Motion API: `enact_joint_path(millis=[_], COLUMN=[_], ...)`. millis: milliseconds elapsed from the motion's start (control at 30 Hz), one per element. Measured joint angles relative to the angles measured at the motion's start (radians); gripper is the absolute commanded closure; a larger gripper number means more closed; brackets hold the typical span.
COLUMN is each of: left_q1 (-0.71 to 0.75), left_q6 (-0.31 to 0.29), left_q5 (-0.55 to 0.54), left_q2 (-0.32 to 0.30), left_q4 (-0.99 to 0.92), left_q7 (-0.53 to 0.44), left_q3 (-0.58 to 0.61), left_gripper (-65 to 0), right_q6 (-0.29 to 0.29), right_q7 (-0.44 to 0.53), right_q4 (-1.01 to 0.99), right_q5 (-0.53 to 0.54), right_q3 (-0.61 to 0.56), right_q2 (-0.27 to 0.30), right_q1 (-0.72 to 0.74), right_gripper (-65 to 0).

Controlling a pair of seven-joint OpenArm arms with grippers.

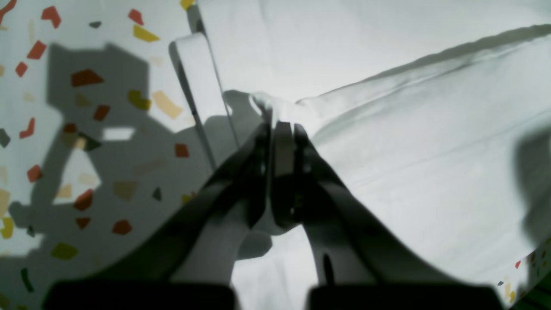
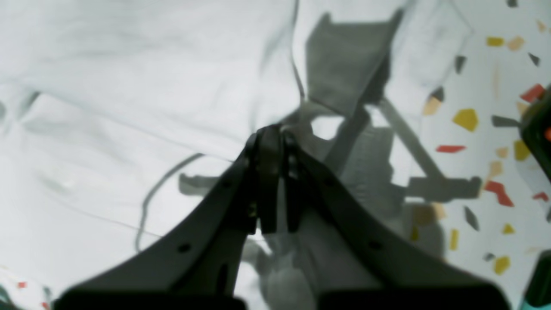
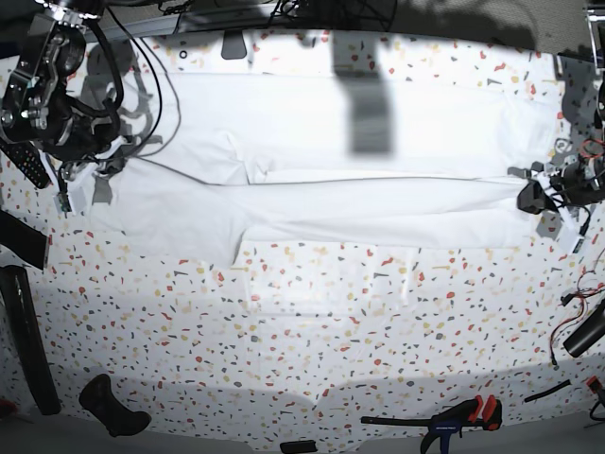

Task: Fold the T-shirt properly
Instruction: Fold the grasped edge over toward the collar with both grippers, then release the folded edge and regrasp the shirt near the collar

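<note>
The white T-shirt (image 3: 359, 203) lies stretched wide across the far half of the speckled table (image 3: 312, 322), with a long lengthwise fold along its near side. My left gripper (image 1: 282, 125) is shut on a bunched edge of the T-shirt (image 1: 430, 150); in the base view it (image 3: 546, 196) is at the shirt's right end. My right gripper (image 2: 273, 129) is shut on a pinch of the T-shirt (image 2: 107, 107); in the base view it (image 3: 83, 168) is at the shirt's left end, raised over the table.
A black clamp with red grips (image 3: 458, 416) lies at the near right edge. Black tools (image 3: 113, 407) and a long dark bar (image 3: 24, 340) lie at the near left. Cables (image 3: 581, 331) hang at the right edge. A dark object (image 2: 536, 129) sits left of my right gripper in the base view.
</note>
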Motion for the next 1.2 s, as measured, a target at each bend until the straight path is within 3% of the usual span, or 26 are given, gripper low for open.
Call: enact_joint_path(millis=[100,200,367,533,633,700,900,1033,1200], left_q1=[0.000,0.003,0.003,0.003,0.002,0.002,0.003,0.002,0.002], left_q6=[0.000,0.000,0.000,0.000,0.000,0.000,0.000,0.000,0.000], left_q5=[0.052,0.103,0.117,0.120,0.121,0.123,0.113,0.111,0.109], left_q2=[0.003,0.003,0.003,0.003,0.002,0.002,0.002,0.018,0.044], left_q4=[0.000,0.000,0.000,0.000,0.000,0.000,0.000,0.000,0.000], left_q7=[-0.007,-0.015,-0.026,-0.030,-0.031,-0.043,-0.052,-0.051,-0.051], left_q3=[0.000,0.000,0.000,0.000,0.000,0.000,0.000,0.000,0.000], left_gripper=[-7.8,-10.6,-10.6,-13.3,-19.9,-21.8,-21.8,-21.8,-21.8], right_q6=[0.001,0.001,0.000,0.000,0.001,0.004,0.003,0.006,-0.020], right_q7=[0.000,0.001,0.001,0.005,0.109,0.150,0.142,0.150,0.079], right_q4=[0.000,0.000,0.000,0.012,0.019,0.019,-0.020,-0.210,-0.500], right_q5=[-0.003,-0.006,0.011,0.303,0.418,0.397,0.331,0.206,0.191], right_q3=[0.000,0.000,0.000,0.000,0.000,0.002,0.003,0.004,0.006], right_q2=[0.000,0.001,0.002,0.020,0.048,0.058,0.051,0.051,0.053], right_q1=[-0.003,-0.008,-0.008,-0.008,0.005,0.045,0.167,0.273,0.465], right_gripper=[-18.0,-25.9,-26.3,-26.3,-26.3,-26.3,-26.3,-26.3,-26.3])
